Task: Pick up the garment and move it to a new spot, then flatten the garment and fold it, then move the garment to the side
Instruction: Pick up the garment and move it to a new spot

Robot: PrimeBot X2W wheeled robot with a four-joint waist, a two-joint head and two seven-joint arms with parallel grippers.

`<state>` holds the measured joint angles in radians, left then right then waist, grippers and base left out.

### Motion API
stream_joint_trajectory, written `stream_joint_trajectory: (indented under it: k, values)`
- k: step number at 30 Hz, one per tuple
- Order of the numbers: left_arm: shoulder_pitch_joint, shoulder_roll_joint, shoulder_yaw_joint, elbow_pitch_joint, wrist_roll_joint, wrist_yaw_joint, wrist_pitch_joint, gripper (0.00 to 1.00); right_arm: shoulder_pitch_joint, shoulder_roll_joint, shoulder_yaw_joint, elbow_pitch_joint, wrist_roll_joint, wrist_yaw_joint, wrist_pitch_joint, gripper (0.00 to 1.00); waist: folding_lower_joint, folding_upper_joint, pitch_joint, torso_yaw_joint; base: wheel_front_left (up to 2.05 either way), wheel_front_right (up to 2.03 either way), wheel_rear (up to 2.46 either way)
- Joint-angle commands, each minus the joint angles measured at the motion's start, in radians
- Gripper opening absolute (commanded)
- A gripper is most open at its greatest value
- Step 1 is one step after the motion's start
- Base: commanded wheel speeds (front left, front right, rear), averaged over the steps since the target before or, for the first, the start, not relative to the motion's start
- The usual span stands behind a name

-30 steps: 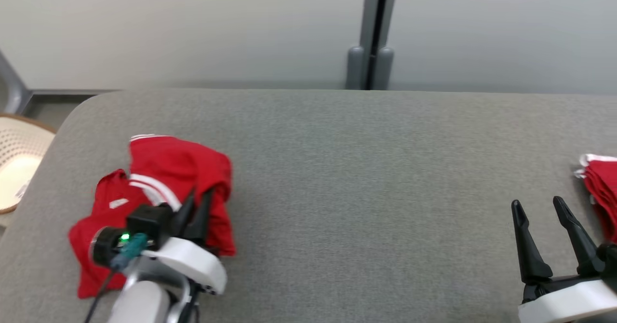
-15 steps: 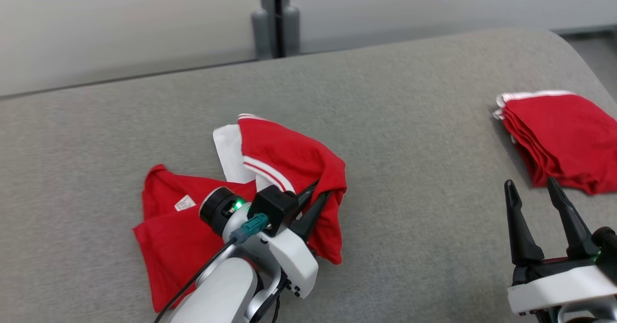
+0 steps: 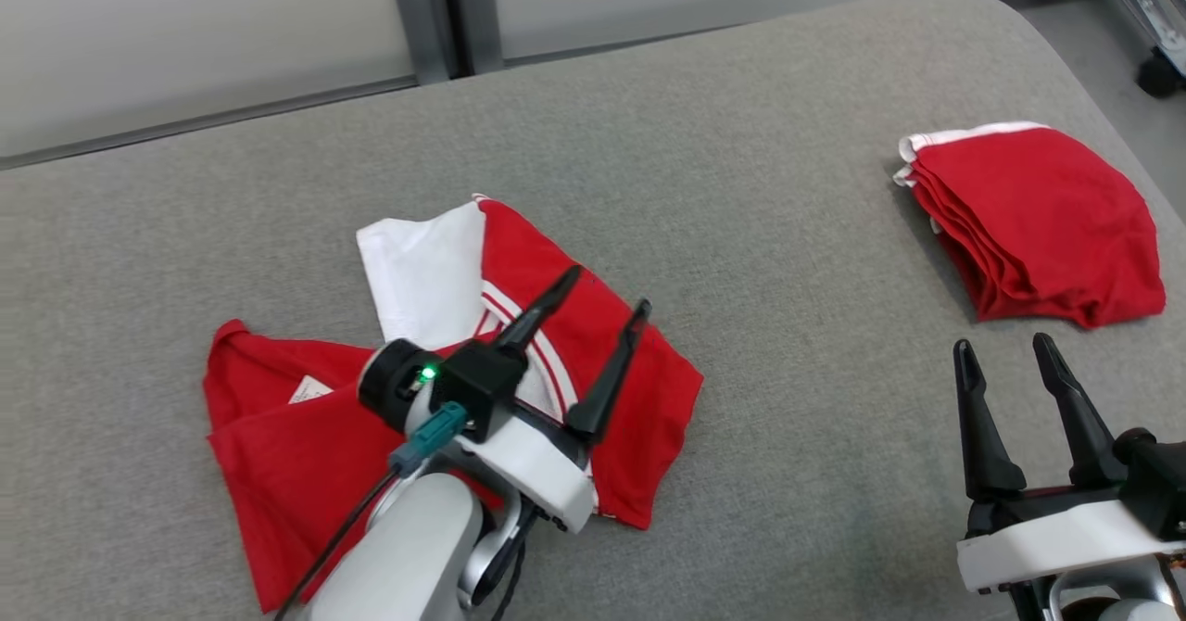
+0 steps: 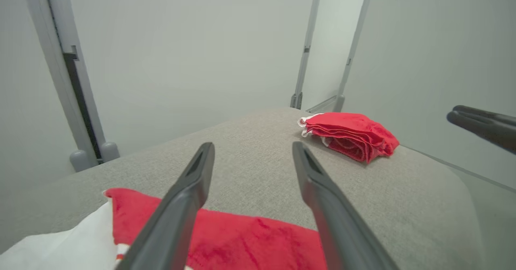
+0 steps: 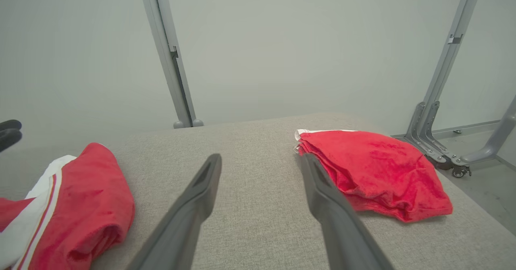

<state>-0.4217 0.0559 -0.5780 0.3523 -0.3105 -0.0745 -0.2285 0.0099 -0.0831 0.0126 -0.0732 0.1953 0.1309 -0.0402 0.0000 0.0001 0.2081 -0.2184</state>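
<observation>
two long dark fingers of the left gripper stand spread wide apart and grasp nothing; they hang well above the crumpled red-and-white garment, pointing across it toward its far right edge. in the left wrist view the cloth lies under the fingers, with bare grey padding beyond their tips. the pale forearm behind the gripper covers the middle of the garment, and a green light glows on the wrist. the garment lies loosely bunched on the grey cushioned table: a white panel with red and white stripes turned up at its far side, a small white label showing on its left part, a red flap spreading toward the near left. well to the right of the garment, the right gripper also stands spread and empty, fingers pointing away over bare padding, touching no cloth. farther right of the garment, beyond that gripper, a folded stack of red cloth with a white edge rests near the table's rounded corner. behind the garment, past the table's far edge, a grey double post rises against the pale wall.
</observation>
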Motion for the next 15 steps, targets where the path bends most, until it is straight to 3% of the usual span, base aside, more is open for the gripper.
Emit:
stream_joint_trajectory:
  k: [1,10,15]
  values:
    - [0.013,0.01,0.012,-0.006,-0.008,0.01,-0.007,1.0,-0.005,-0.005,0.003,0.002,-0.004,0.0,-0.004,1.0,0.0,-0.0001,-0.024,0.024,0.0,0.0,0.0]
    - [0.116,0.07,0.193,-0.126,-0.035,0.143,-0.036,1.0,0.027,-0.026,0.005,-0.007,-0.003,0.0,0.026,1.0,0.0,-0.0001,-0.13,0.127,0.0,0.0,0.0]
    - [0.198,0.124,0.283,-0.155,-0.056,0.182,-0.036,1.0,0.043,-0.035,0.012,-0.015,0.006,0.0,0.045,1.0,0.0,-0.0001,-0.171,0.175,0.0,0.0,0.0]
